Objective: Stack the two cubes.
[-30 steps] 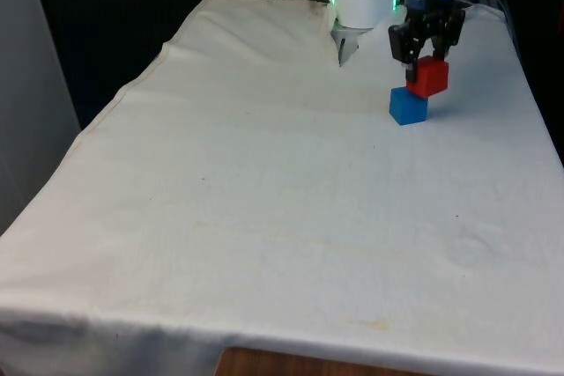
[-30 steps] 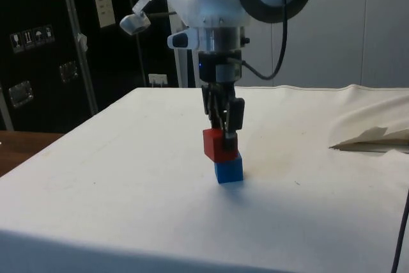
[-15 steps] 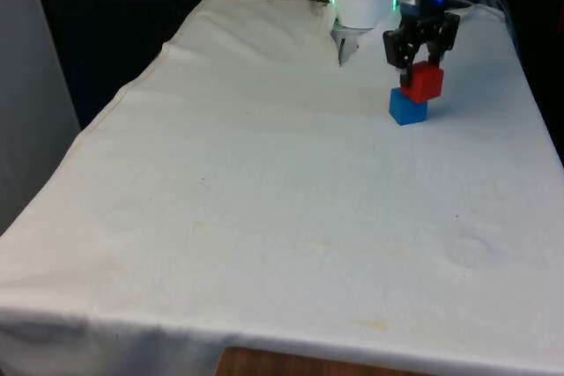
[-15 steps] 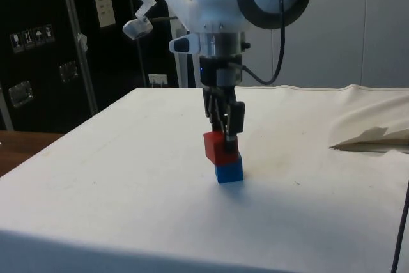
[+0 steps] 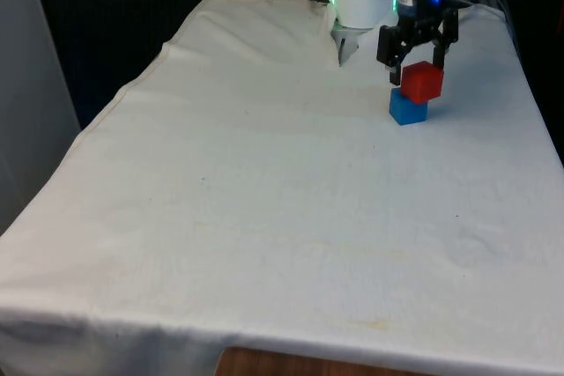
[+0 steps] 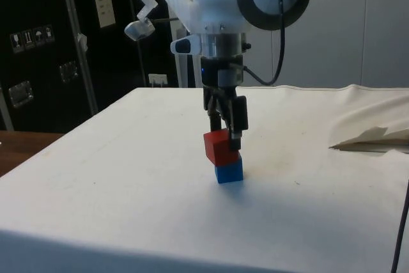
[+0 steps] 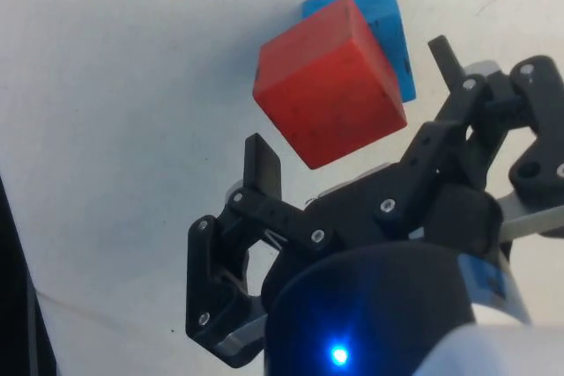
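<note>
Two cubes stand stacked near the table's far end, towards the front view's right: the red cube sits on the blue cube, which rests on the white cloth. No container is on the table. The gripper hangs just above the red cube with its fingers spread wider than the cube and holding nothing. In the side view the red cube sits shifted to one side of the blue cube, overhanging it a little, and one finger reaches down just beside the red cube's top edge. The wrist view shows the red cube turned at an angle to the blue cube beneath, with the gripper and both fingertips clear of its faces.
</note>
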{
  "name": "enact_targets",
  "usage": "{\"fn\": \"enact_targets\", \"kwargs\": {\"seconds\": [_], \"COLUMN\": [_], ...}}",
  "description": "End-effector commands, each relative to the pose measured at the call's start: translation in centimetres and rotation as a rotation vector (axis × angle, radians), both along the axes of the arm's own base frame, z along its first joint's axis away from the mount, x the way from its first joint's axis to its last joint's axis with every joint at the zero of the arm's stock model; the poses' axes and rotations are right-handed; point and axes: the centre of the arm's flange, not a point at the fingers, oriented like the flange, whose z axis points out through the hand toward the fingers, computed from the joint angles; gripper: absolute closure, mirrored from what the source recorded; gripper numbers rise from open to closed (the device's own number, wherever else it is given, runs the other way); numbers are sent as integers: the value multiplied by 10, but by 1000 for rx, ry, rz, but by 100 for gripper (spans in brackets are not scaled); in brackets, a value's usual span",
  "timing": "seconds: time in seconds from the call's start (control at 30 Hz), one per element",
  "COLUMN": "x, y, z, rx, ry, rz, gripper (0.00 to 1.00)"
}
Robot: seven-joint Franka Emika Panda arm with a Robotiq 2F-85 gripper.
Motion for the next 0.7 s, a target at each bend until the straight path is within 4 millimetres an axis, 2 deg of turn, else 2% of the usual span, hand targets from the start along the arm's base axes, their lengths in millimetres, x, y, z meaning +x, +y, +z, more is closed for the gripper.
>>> {"fn": "enact_targets", "kwargs": {"seconds": [0.0,0.13,0.3,0.33,0.47,0.67], "x": [0,1,3,3,3,6], "y": [-1,3,12,10,17,18], "z": [0,8,29,26,46,59], "rx": [1,-1,2,4,3,9], "ry": [-4,-11,-30,-31,-43,-63], "rz": [0,0,-2,1,-4,-21], "gripper": [0,0,0,0,0,0]}}
